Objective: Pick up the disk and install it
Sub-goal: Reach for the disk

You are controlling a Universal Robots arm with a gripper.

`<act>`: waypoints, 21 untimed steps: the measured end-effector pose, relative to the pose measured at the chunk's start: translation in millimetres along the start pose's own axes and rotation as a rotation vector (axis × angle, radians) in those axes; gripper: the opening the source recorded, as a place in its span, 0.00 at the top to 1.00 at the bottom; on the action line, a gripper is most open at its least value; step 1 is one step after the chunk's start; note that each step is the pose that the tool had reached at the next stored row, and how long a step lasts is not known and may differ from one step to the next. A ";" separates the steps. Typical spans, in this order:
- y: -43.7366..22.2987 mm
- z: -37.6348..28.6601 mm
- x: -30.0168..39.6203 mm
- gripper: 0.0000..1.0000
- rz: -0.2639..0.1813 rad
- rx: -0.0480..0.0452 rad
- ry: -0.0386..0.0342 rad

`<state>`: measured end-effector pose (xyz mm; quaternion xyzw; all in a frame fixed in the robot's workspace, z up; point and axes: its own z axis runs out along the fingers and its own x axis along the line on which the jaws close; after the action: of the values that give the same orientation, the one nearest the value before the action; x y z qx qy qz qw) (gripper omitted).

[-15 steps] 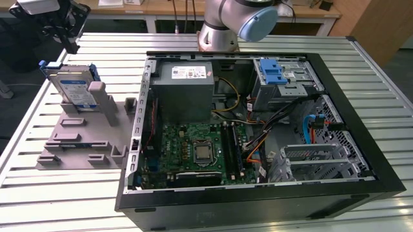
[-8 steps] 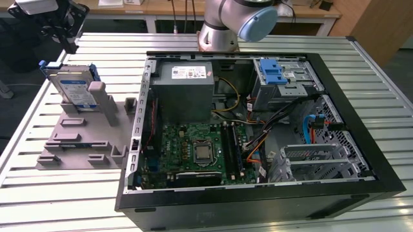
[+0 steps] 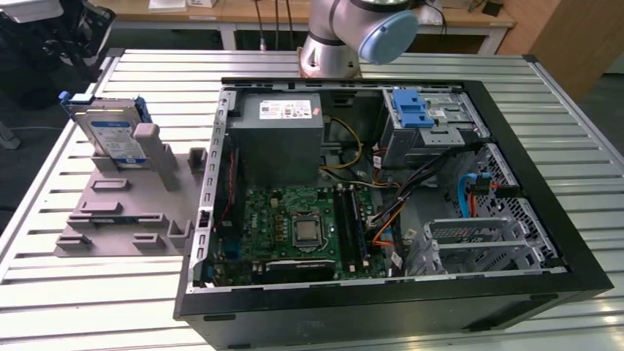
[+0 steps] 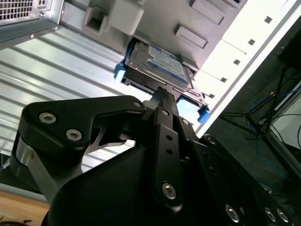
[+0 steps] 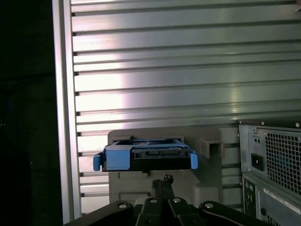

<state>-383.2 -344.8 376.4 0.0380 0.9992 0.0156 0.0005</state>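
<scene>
**A:** Start at the exterior view's left. Where is the disk (image 3: 115, 133)?

**B:** At about ten o'clock in the exterior view. It stands on edge in the grey fixture (image 3: 127, 201), label facing out, with its blue frame around it. The fixture sits on the slatted desk (image 3: 58, 300), just beside the computer case (image 3: 390, 316).

**A:** And the case?

**B:** It lies open from the middle across to three o'clock, with the motherboard (image 3: 283, 212) showing. Inside it, at one o'clock, is a metal drive cage (image 3: 434, 124) with a blue latch (image 3: 413, 110) on top. I judge that to be where the disk belongs, though I can't be sure. The arm (image 3: 351, 33) rises at twelve o'clock, behind the case.

**A:** What about the pincer?

**B:** In the first wrist view the pincer (image 5: 163, 181) is clenched, its tips together on nothing. The disk lies ahead of the tips and apart from them, seated in its fixture.

**A:** So which step is this?

**B:** The pick-up, at its approach, as I read it. Nothing is lifted and nothing is installed.

**A:** What does the grasp call for?

**B:** By my reckoning, the tips must part wider than the disk is thick. Then they line up across its upper edge and close on the flat faces, without knocking the fixture's front post.
</scene>
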 end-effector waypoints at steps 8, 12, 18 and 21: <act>0.7 1.7 18.0 0.89 0.000 0.0000 0.0001; 1.7 2.1 25.3 0.89 0.000 0.0000 0.0001; 1.9 2.2 27.3 0.89 0.000 0.0001 0.0002; 1.9 2.2 27.4 0.89 0.000 0.0000 0.0001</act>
<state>-410.4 -340.8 374.2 0.0379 0.9992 0.0156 0.0005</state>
